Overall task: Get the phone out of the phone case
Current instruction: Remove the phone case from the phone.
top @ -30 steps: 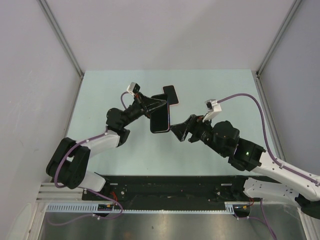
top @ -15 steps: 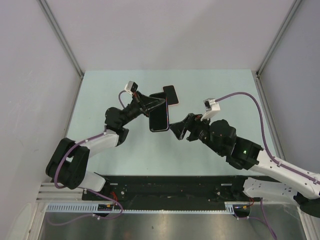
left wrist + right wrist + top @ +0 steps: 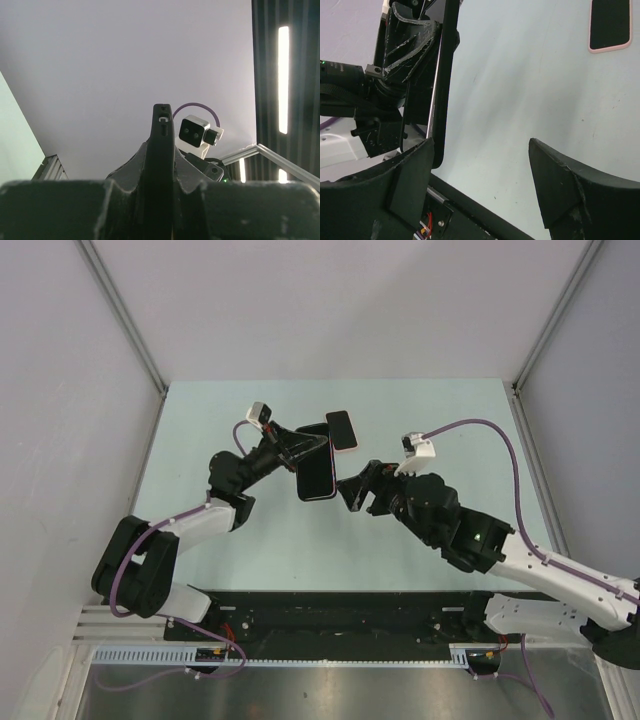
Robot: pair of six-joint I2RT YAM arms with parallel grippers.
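The phone (image 3: 317,480) in its case is clamped edge-on between the fingers of the left gripper (image 3: 314,448), which is closed on one end. The other end projects past the fingertips. The right gripper (image 3: 481,145) is spread wide and holds nothing. The phone stands just ahead of its left-hand finger, not touching it. Another phone lies flat on the table (image 3: 440,420), farther ahead of the right gripper and apart from the phone. Its pink rim surrounds a dark screen.

left arm (image 3: 192,524) reaching forward — left fingers (image 3: 126,171) clamped | right arm (image 3: 545,571) reaching forward — right fingers (image 3: 561,186) spread apart
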